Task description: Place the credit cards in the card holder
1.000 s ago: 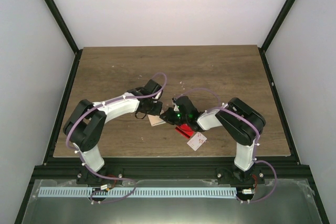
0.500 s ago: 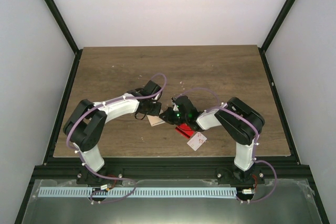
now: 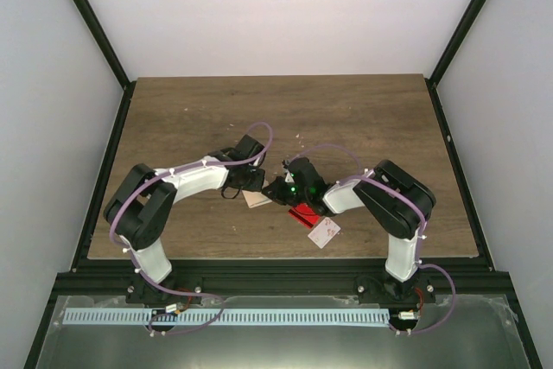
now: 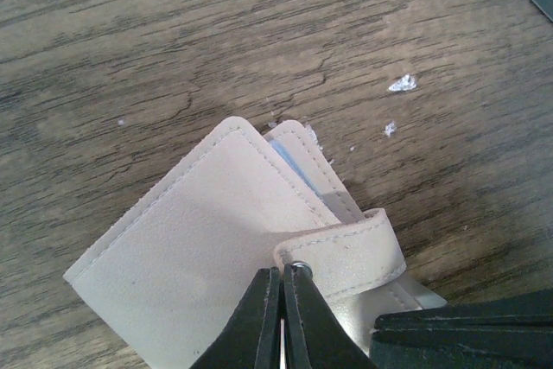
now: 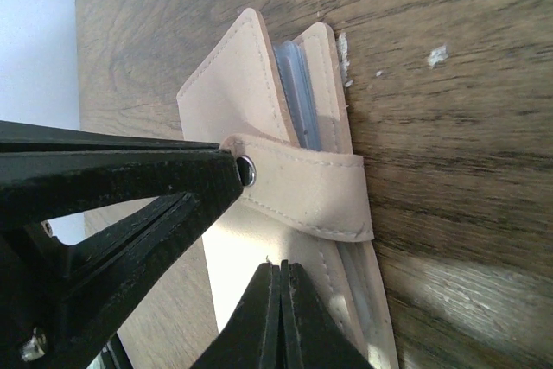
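Card holder [image 3: 257, 199] lies flat mid-worktop [image 3: 363, 118], between both arms. It looks like a soft, light stitched pouch, likely to flex and slide when pushed, so it wants pinning down. Loose credit cards [image 3: 302, 213] lie just near-right of it. They seem thin, stiff and slippery, best lifted by an edge. Left fingers [image 4: 255, 321] are pressed together at the strap [image 4: 346, 252] by its snap [image 4: 298, 267]. Right fingers [image 5: 263, 326], likewise closed, point at the pouch face.

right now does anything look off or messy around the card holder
Small white flecks lie scattered on the brown wooden table just beyond the beige stitched card holder, like chips or debris. The holder's strap lies folded over it, the closed left claw at its snap. Nothing looks spilled.
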`<state>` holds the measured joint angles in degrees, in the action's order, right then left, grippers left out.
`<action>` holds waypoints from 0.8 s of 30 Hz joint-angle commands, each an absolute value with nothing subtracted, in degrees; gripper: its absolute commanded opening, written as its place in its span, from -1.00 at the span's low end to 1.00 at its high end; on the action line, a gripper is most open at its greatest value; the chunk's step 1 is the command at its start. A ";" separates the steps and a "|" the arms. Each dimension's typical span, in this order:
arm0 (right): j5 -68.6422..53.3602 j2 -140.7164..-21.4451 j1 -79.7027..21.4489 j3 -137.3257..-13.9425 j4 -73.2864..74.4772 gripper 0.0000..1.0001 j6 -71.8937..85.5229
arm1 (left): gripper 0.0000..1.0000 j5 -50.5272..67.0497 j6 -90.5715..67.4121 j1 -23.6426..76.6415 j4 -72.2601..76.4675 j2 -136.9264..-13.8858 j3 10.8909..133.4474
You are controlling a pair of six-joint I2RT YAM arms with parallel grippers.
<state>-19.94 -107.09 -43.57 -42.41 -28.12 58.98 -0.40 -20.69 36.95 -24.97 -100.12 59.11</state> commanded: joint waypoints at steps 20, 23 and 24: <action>-15.12 -109.81 -43.24 -40.81 -14.75 -0.99 57.16 | -0.92 6.34 -23.53 36.22 -30.37 -106.54 51.58; -15.13 -109.93 -43.16 -40.98 -14.70 -0.99 57.00 | -0.92 5.52 -24.33 36.12 -31.03 -106.22 50.14; -15.21 -110.20 -43.15 -41.06 -14.76 -0.99 56.98 | -0.92 5.03 -24.62 36.00 -31.19 -105.77 49.37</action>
